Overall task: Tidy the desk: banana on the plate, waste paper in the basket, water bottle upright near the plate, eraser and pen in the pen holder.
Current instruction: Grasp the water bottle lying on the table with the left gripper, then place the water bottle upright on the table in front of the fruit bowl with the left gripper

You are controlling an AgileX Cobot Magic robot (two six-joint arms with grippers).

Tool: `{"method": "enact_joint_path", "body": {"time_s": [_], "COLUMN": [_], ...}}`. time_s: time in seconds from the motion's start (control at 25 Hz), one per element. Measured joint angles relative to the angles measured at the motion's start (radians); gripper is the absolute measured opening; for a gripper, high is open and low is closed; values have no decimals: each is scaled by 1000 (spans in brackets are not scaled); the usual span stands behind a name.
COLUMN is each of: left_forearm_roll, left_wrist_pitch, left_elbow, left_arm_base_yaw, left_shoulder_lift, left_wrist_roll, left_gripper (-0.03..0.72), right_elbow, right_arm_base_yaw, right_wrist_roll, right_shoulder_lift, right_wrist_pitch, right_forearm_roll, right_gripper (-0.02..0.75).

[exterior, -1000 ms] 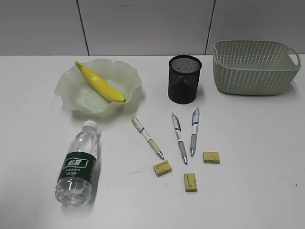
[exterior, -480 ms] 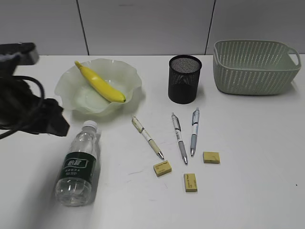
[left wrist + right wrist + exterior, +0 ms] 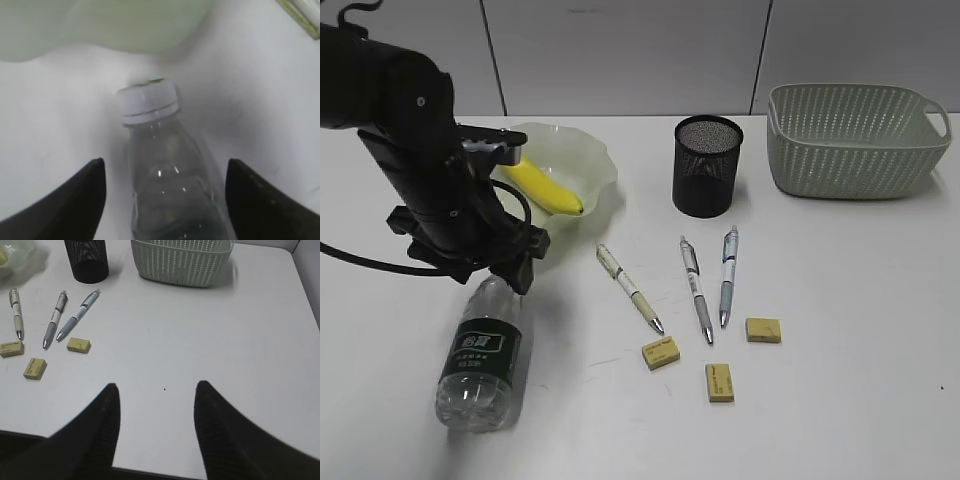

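Observation:
A clear water bottle (image 3: 480, 355) with a green label lies on its side at the front left. My left gripper (image 3: 513, 266) hangs over its cap end. In the left wrist view the open jaws (image 3: 165, 162) straddle the bottle's shoulder (image 3: 167, 195) without touching it. A banana (image 3: 548, 188) lies on the pale green plate (image 3: 592, 160). Three pens (image 3: 696, 288) and three yellow erasers (image 3: 720, 382) lie in front of the black mesh pen holder (image 3: 707, 167). My right gripper (image 3: 156, 387) is open and empty above bare table. No waste paper is in view.
A pale green woven basket (image 3: 855, 140) stands at the back right and also shows in the right wrist view (image 3: 182, 260). The left arm's black body covers the plate's left part. The table's right edge (image 3: 305, 300) runs beside the basket.
The left arm has swung in from the left edge to above the bottle's cap end, now hiding part of the plate. Bottle, pens and erasers have not moved.

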State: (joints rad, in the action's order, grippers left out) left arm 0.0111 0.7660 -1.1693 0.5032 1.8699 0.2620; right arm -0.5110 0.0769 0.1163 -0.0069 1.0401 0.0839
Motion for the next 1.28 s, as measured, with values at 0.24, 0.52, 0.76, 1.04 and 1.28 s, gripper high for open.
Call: {"method": "enact_joint_path", "body": {"time_s": [0.24,0.52,0.76,1.04,1.28], "left_forearm_roll": [-1,8,27,218,239], "left_wrist_pitch": [7,11,-181,-960,-1502], "left_elbow": [-15,-14,143,540,697], "left_arm_base_yaw": [0,1,1,-61,-191], "left_shoulder_lift": [65,55,-179,-480,-372], "left_wrist_roll": [39,50,50,46,19], "left_gripper": [533,343,343,342,342], "right_elbow": [0,0,0,0,0], "right_arm_base_yaw": [0,0,0,0,0], "right_wrist_roll": [0,-1,-1,-1,-1], "right_shoulder_lift": [0,0,0,0,0], "right_wrist_pitch": [0,0,0,0,-1], "right_forearm_roll": [0,0,0,0,0], "right_gripper": [391,391,391,391,391]}}
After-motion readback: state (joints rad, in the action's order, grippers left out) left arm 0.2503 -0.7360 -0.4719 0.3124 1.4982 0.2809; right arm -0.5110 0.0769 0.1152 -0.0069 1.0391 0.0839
